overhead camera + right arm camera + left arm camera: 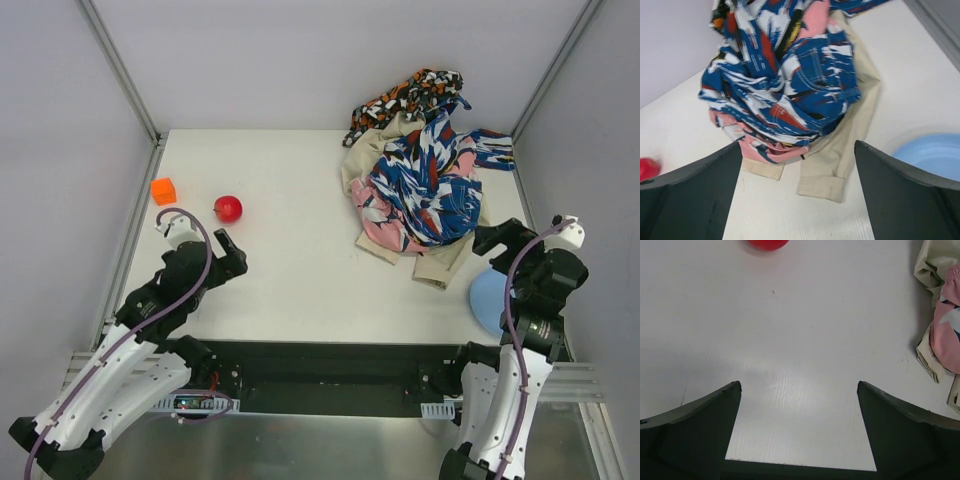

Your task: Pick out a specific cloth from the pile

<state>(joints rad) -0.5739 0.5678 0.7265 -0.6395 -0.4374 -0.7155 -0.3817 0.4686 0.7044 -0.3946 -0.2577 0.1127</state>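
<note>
The pile (425, 185) lies at the table's back right: a blue-white-pink patterned cloth (430, 190) on top, a beige cloth (440, 262) beneath it, an orange-black-white print (410, 98) behind. No plain black cloth shows in any view. My right gripper (497, 238) is open and empty, just right of the pile's near edge. In the right wrist view its jaws (797, 145) frame the beige cuffs (822, 187) under the patterned cloth (790, 75). My left gripper (232, 258) is open and empty over bare table (799, 385).
A red apple (228, 208) and an orange cube (164, 190) sit at the left; the apple shows at the left wrist view's top edge (768, 244). A light blue plate (488, 298) lies at the front right, by the right gripper (930, 155). Metal frame posts border the table.
</note>
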